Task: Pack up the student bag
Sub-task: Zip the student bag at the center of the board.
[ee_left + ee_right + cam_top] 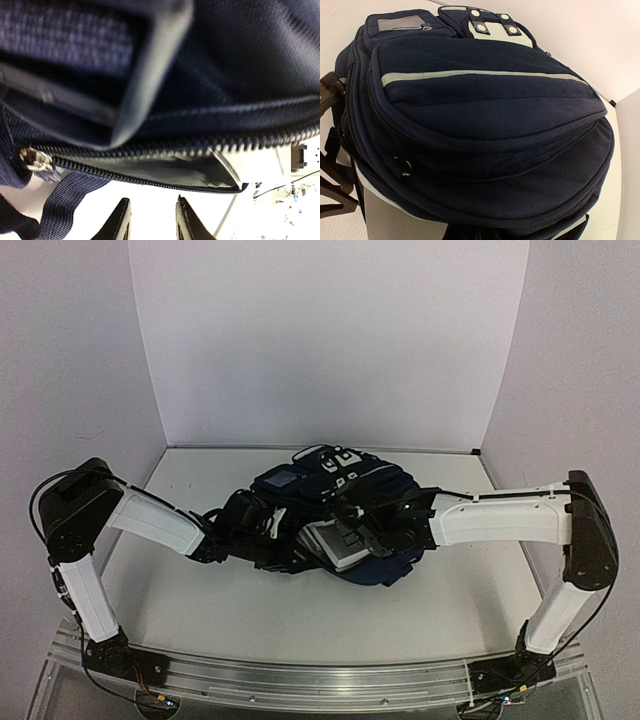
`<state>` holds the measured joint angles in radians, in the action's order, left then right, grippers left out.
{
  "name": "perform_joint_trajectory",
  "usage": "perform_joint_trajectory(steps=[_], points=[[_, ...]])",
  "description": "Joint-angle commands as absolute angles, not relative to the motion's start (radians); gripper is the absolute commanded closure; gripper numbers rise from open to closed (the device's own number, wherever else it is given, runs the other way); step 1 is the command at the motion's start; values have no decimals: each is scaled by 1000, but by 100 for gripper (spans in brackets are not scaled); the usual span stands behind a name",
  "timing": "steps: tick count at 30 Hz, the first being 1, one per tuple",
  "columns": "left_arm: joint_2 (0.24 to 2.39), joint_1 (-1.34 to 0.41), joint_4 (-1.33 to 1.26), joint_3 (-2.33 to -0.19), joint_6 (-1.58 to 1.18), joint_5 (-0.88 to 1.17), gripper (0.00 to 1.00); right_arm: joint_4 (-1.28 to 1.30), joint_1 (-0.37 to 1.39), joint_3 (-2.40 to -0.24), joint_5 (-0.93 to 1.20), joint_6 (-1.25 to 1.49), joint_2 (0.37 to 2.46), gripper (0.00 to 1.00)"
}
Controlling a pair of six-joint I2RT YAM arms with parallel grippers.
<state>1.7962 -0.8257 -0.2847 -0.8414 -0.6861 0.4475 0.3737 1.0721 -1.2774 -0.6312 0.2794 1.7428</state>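
The student bag [330, 485] is a navy backpack lying in the middle of the table. It fills the right wrist view [480, 115] and the left wrist view [240, 60]. My left gripper [270, 538] is at the bag's left side. Its fingers [117, 222] stand apart with nothing between them, just below an unzipped opening [165, 172] that shows grey lining. My right gripper [352, 530] is at the bag's front edge beside a flat grey-white thing [330, 545]. Its fingers are hidden under the bag fabric in the right wrist view.
The white table [300, 610] is walled by white panels at the back and sides. A silver zip pull [34, 162] and a navy strap [65, 200] lie left of my left fingers. A metal ring pull [401, 166] hangs on the bag's side.
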Motion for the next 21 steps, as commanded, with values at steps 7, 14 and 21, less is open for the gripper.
perform_joint_trajectory(steps=[7,14,21], points=[[1737,-819,-291,-784,-625,333,55,304,1066,-1316,-642,313,1726,100],[1697,-807,-375,-706,-547,238,65,304,1066,-1315,-638,311,1727,100],[1741,-780,-403,-753,-491,228,70,304,1066,-1311,-636,319,1718,100]])
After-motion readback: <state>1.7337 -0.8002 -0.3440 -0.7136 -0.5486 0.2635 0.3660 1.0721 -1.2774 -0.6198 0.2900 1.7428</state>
